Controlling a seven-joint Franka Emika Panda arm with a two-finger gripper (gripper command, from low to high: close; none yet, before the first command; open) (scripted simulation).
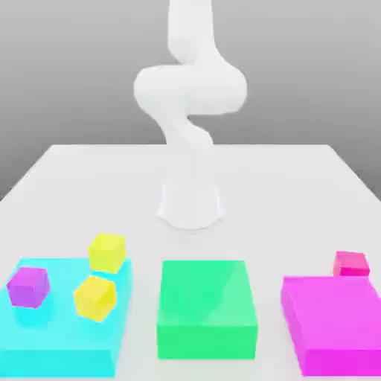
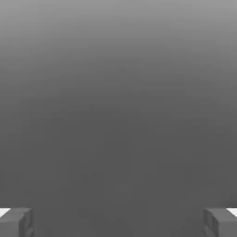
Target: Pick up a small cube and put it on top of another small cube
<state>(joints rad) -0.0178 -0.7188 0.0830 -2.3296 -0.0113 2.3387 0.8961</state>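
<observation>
Cyan flat block [image 1: 45, 350]: at the tabletop's near edge, toward the exterior view's left; it carries a small purple cube [image 1: 28, 287] and a small yellow cube [image 1: 95, 298], with a second yellow cube [image 1: 106, 251] at its far edge.
Green flat block [image 1: 207, 309]: near edge, middle; bare.
Small hot-pink plain cube [image 1: 350, 263]: your pick target sits just behind the large flat magenta block [image 1: 335, 327], toward the exterior view's right.
White tabletop [image 1: 89, 186]: carries all of these.
Gripper [image 2: 118, 222]: fingers [image 2: 16, 222] stand wide apart, nothing between them; judged ready for approach.
</observation>
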